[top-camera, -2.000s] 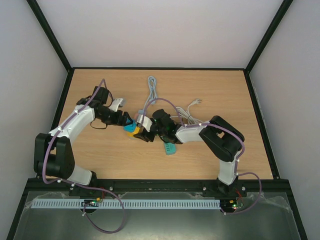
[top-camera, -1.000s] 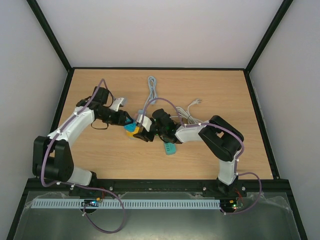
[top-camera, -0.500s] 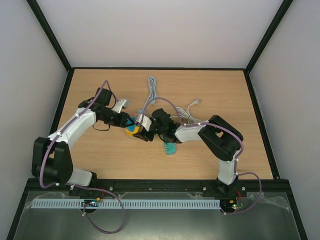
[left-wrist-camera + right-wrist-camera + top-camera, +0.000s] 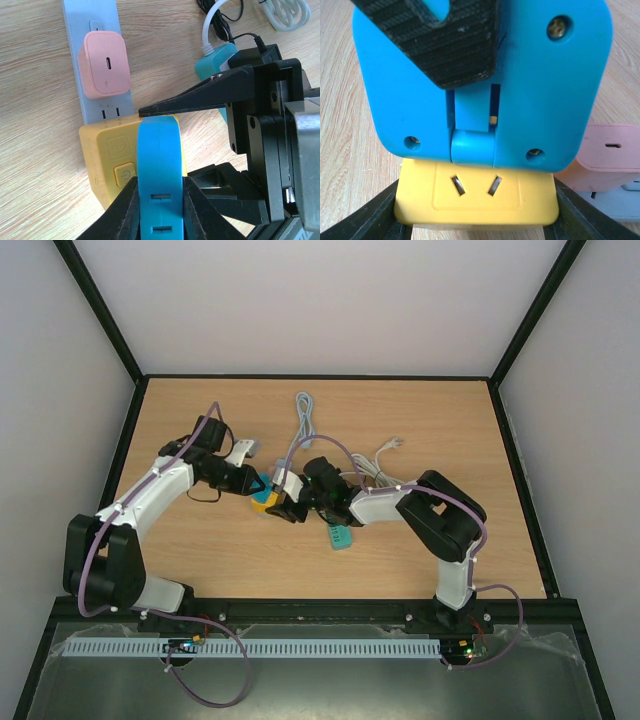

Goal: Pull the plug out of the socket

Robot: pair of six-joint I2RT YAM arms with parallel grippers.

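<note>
Two grips share this pull. The left gripper [image 4: 159, 200] is closed tight on the blue plug [image 4: 158, 150], a finger on each broad face. The plug sits seated on the yellow socket [image 4: 107, 150], mid-table at the end of the grey strip [image 4: 75, 30]. The right gripper [image 4: 476, 220] clamps the socket's flanks. As I judge it, the right should pin the socket while the left draws straight along the prongs. A twist could lever the socket out of the strip, beside the pink charger [image 4: 105, 62].
</note>
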